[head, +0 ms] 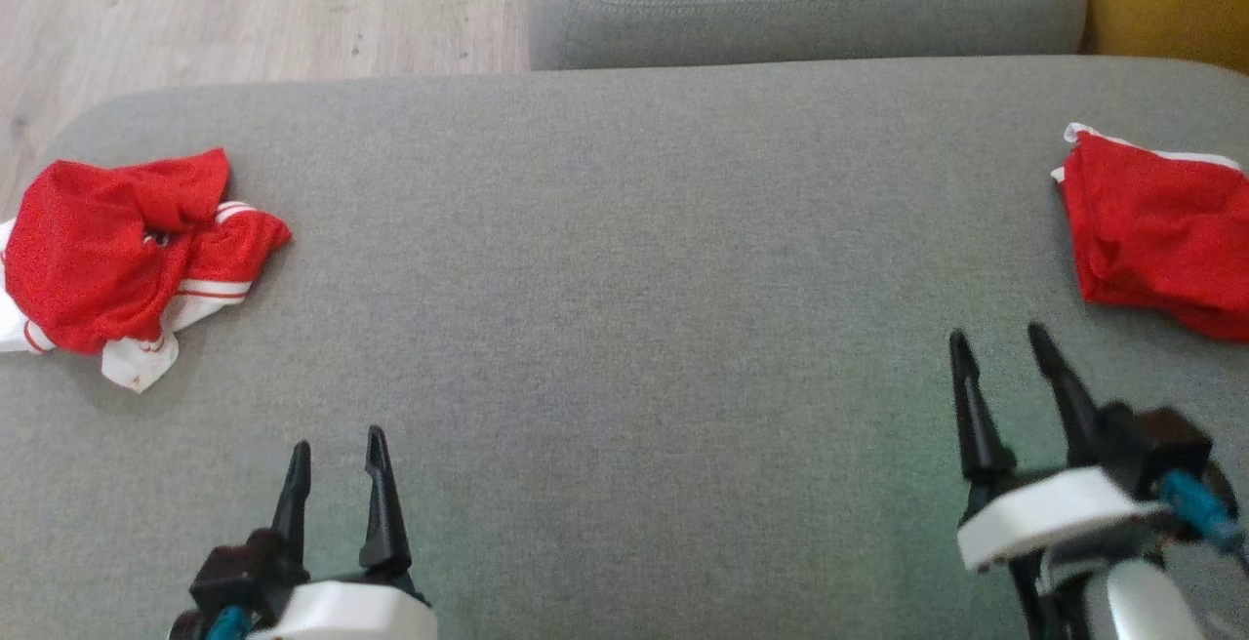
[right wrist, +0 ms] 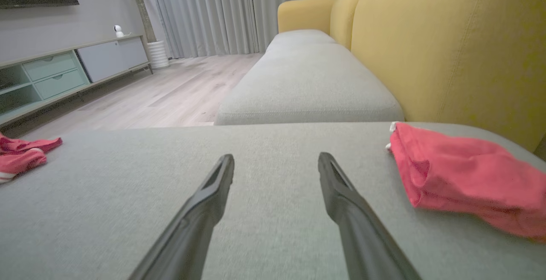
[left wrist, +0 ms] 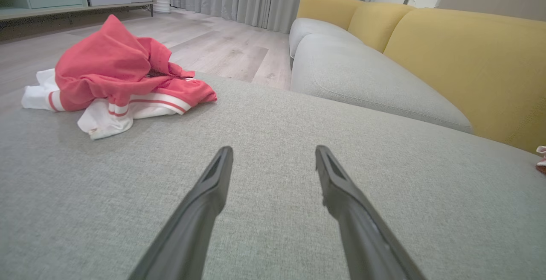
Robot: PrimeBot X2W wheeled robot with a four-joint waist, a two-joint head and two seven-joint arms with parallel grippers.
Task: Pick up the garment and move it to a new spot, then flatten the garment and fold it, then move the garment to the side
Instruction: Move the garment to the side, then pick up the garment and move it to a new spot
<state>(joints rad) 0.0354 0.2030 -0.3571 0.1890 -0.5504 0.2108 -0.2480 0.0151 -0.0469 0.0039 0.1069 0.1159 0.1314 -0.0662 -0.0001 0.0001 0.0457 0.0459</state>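
No readable text, label, brand or number anywhere

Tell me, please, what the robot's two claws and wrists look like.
The left claw and right claw look alike. Each has two long, slim, dark fingers tapering to points. The fingers are fixed to a black block on a rounded white wrist shell. A teal connector sticks out beside each block.

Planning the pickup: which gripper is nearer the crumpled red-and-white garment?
Left. The left gripper is near the garment, to its right; the right gripper is far across the cushion, beside the folded red cloth.
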